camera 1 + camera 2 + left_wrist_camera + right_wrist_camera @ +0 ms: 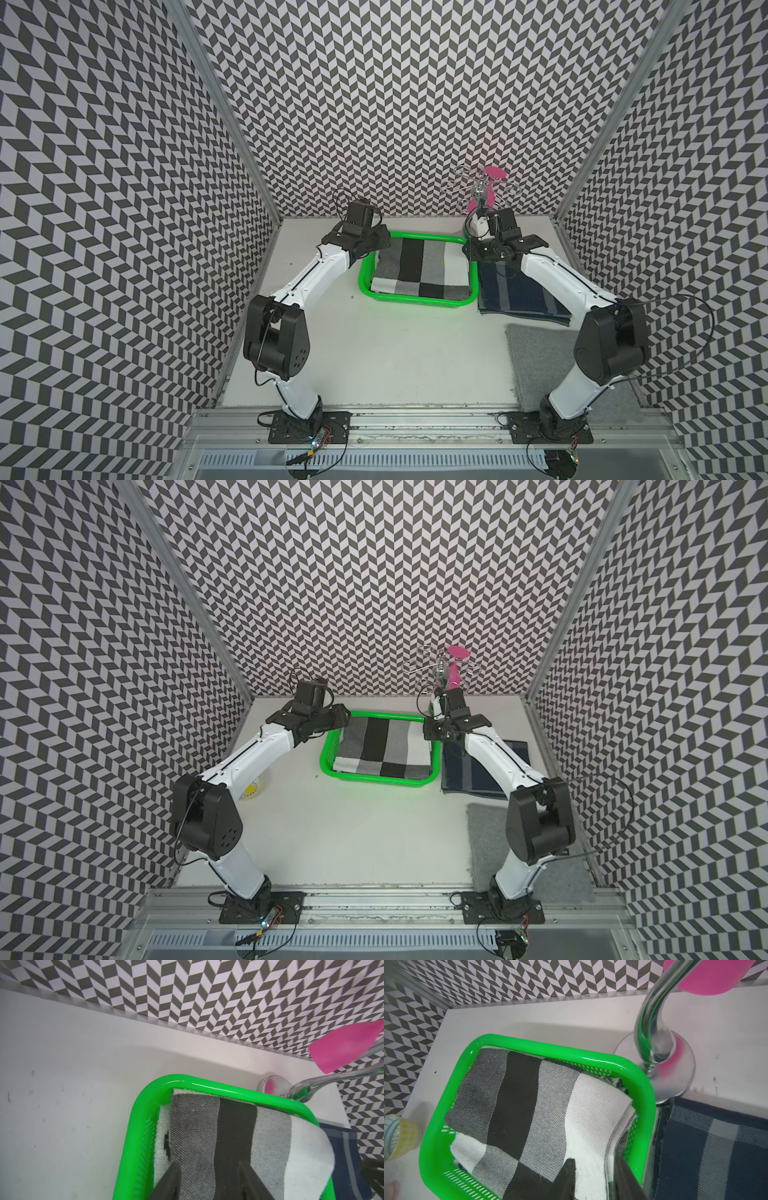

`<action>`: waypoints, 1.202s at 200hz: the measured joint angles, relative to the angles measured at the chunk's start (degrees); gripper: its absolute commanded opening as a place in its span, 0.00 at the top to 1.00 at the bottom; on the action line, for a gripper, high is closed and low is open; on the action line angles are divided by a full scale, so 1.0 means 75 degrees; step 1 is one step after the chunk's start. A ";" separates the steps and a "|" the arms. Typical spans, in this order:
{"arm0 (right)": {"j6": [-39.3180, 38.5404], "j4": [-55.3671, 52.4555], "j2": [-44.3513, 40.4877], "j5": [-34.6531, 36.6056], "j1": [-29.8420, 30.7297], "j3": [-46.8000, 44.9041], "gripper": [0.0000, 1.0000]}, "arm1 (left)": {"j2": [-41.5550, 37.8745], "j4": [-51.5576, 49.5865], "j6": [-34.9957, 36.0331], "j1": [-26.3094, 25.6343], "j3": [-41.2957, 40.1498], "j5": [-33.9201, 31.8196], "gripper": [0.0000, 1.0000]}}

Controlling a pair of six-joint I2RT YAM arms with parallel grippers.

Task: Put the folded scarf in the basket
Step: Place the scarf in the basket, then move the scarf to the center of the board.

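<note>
grey, black and white scarf [422, 270] is lying folded inside the green basket [365, 286]; soft and light, probably best pinched through all layers at both side edges. left claw [208, 1165] is hovering half open, holding nothing; right claw [593, 1159] is hovering above an edge, also empty.

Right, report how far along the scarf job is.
Done: the checked scarf lies folded inside the green basket. In hand: the left gripper and right gripper hover over it, jaws apart, seemingly pinching nothing. Left: pull both arms clear. The blue cloth lies on the table beside the basket.
</note>
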 measured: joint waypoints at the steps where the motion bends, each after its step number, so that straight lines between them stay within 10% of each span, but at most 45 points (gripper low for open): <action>1: -0.0012 0.0003 0.0026 -0.0023 0.0000 -0.0009 0.69 | -0.0006 0.0009 -0.0003 -0.0009 -0.0012 0.0003 0.52; 78: 0.0000 0.0251 0.0216 0.0006 0.0000 -0.0560 0.68 | -0.0210 0.0038 -0.0163 -0.0341 -0.1043 0.0055 0.54; 149: 0.0262 -0.1288 -0.2302 0.0259 -0.0003 -0.1078 0.66 | -0.1411 0.0082 -0.0548 -0.1606 -0.1568 0.0198 0.54; 240: 0.2463 -0.3847 -0.4194 0.0662 0.0029 -0.3981 0.37 | -0.2430 0.0070 -0.0842 -0.1845 -0.2585 0.0347 0.54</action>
